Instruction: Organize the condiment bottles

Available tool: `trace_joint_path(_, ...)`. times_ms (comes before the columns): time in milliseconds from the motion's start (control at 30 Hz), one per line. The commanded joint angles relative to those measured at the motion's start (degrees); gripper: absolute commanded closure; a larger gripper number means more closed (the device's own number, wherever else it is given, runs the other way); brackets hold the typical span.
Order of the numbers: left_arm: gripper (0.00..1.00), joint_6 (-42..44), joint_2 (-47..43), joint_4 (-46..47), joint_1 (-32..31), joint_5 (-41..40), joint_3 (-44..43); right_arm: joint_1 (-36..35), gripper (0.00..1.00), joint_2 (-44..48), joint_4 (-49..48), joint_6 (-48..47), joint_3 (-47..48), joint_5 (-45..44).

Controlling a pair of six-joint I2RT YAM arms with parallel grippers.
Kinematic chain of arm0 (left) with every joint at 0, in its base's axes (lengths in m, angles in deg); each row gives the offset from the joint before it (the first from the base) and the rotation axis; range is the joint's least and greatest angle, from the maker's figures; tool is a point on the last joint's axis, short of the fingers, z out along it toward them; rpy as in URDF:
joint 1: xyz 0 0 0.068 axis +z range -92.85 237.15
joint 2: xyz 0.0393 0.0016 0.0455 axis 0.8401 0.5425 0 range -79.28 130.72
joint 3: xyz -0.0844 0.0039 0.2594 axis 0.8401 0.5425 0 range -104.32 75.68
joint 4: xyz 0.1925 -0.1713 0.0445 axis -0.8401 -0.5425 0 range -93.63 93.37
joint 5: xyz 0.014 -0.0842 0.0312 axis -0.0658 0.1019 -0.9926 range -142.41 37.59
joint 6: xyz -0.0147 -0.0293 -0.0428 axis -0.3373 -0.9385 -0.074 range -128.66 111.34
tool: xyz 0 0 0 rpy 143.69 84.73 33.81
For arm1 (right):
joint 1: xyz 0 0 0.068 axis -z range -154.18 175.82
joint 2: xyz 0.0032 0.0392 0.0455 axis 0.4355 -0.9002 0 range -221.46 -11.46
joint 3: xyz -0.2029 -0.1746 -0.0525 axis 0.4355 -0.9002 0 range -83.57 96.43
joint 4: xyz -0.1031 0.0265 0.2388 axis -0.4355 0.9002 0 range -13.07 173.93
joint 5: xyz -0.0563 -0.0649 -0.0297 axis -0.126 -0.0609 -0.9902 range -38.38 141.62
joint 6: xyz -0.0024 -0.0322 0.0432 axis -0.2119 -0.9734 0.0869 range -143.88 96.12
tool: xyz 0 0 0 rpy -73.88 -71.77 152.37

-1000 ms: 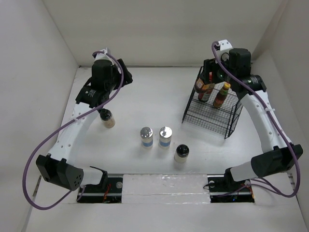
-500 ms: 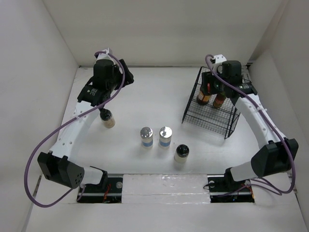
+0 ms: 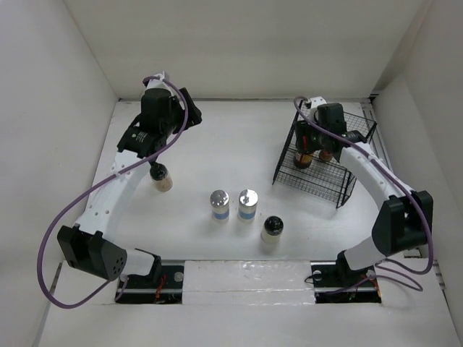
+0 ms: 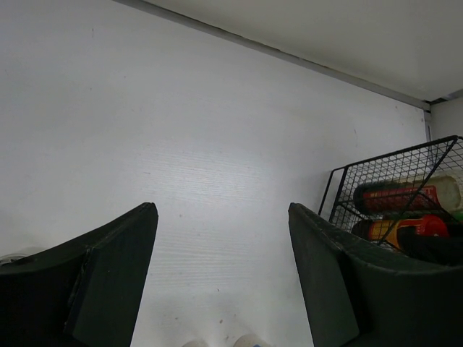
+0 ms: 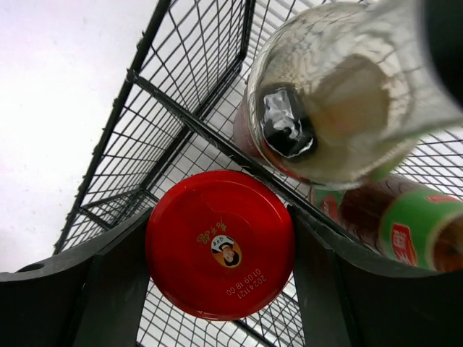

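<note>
My right gripper (image 3: 316, 142) reaches down into the black wire rack (image 3: 325, 184) and is shut on the red-lidded jar (image 5: 219, 242), one finger on each side of the lid. A dark sauce bottle with a black cap (image 5: 286, 130) stands just behind it. A green-labelled bottle (image 5: 405, 224) lies beside it. My left gripper (image 3: 187, 116) is open and empty above the far left of the table (image 4: 217, 130). On the table stand a black-capped pale jar (image 3: 160, 176), two silver-capped shakers (image 3: 219, 204) (image 3: 247, 204) and a second black-capped jar (image 3: 272, 228).
The rack stands at the far right near the right wall, its wire walls (image 5: 145, 130) close around my right fingers. It shows at the right edge of the left wrist view (image 4: 383, 163). White walls enclose the table on three sides.
My right arm has moved down, into the rack's front-left part, over the bottles. My left arm has barely moved.
</note>
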Motion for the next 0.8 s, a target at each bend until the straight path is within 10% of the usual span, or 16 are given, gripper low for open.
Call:
trace_joint_path(0,0.32,-0.45,-0.50,2.54,-0.27,0.78,0.57,-0.94,0.49,0.02,-6.60,1.32,0.92,-0.21)
trace_joint_path(267,0.32,-0.97,-0.50,2.54,-0.27,1.31,1.09,-0.94,0.07,0.27,-4.58,2.55,2.05,-0.83)
trace_joint_path(533,0.51,-2.03,-0.50,4.56,-0.27,4.29,0.57,-5.16,0.02,8.09,1.67,0.96,6.72,-3.37)
trace_joint_path(567,0.59,-2.03,-0.50,4.56,-0.27,4.29,0.57,-6.90,0.06,9.06,1.67,0.36,6.72,-2.85)
trace_joint_path(700,0.83,-2.03,-0.50,4.56,-0.27,3.68,1.18,-13.40,0.86,13.37,2.89,-0.70,2.69,6.97)
trace_joint_path(767,0.92,-2.03,-0.50,4.56,-0.27,3.07,1.18,-16.74,0.96,14.43,4.03,-2.46,-0.04,11.28)
